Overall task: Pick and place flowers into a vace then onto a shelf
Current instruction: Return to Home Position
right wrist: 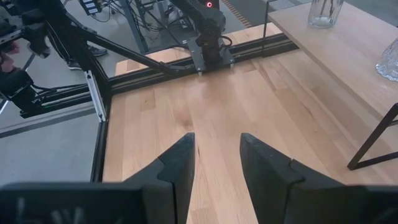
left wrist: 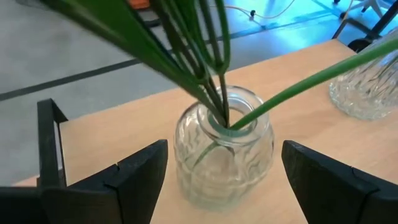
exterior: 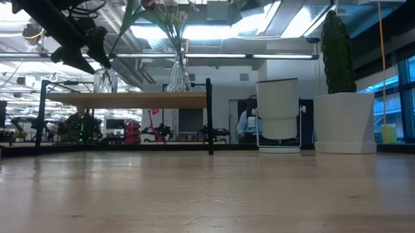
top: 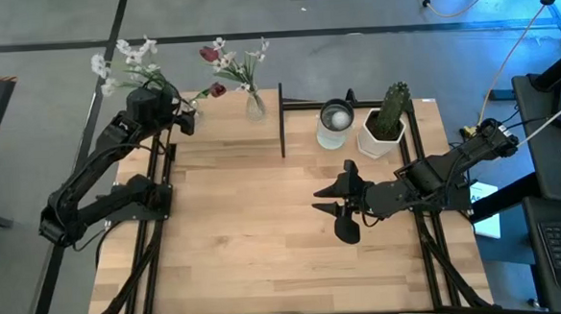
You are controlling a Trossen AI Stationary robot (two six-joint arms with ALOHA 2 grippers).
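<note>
Tabletop (top: 267, 263) of light wood fills most of the overhead view. Along its far edge stands the shelf (exterior: 131, 100), a raised wood board on black posts. The left arm reaches to the shelf's left end, and the left gripper (left wrist: 224, 145) sits at a clear glass vase (left wrist: 211, 177) standing on the board. Its fingers are spread wide on either side of the vase, not touching it. The right arm waits over the table's right half, and the right gripper (right wrist: 217, 138) points across bare wood with its fingers parted. Beside the shelf's right end stand a cactus in a white pot (top: 385, 125) and a white cylindrical container (top: 334, 121). A second glass vase (exterior: 178, 76) stands farther right on the shelf. The flowers (left wrist: 205, 74), green stems, stand in the clear vase. Their white blossoms (top: 121, 60) lean out past the table's edge, and a dark red tulip head (top: 217, 88) leans toward the second vase.
</note>
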